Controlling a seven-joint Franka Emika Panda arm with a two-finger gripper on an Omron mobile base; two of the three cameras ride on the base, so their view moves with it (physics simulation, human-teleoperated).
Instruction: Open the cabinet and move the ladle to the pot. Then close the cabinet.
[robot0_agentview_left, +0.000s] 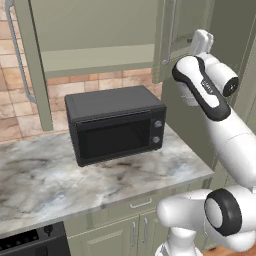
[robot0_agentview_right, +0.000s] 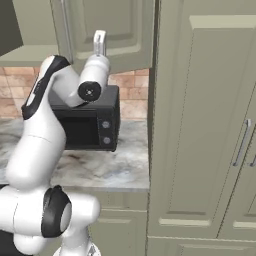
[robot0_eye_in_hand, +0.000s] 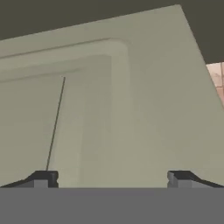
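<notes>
Left base view: above the black box-shaped microwave (robot0_agentview_left: 116, 125), the sage-green recessed-panel wall cabinet (robot0_agentview_left: 100, 35) has its left door swung open; the white arm reaches up to its right door.

Right base view: the arm's wrist rises above the microwave against the cabinet door.

Hand view: the two-finger gripper (robot0_eye_in_hand: 111, 178), jaws spread wide and empty, faces the door panel.

arm (robot0_agentview_left: 210, 95): raised, forearm reaching up | hand (robot0_eye_in_hand: 112, 178): fingers spread wide, holding nothing

I see a marble counter (robot0_agentview_left: 45, 185), brick backsplash (robot0_agentview_left: 10, 107), black microwave (robot0_agentview_left: 115, 125), and tall pantry doors (robot0_agentview_right: 200, 130) beside it.
</notes>
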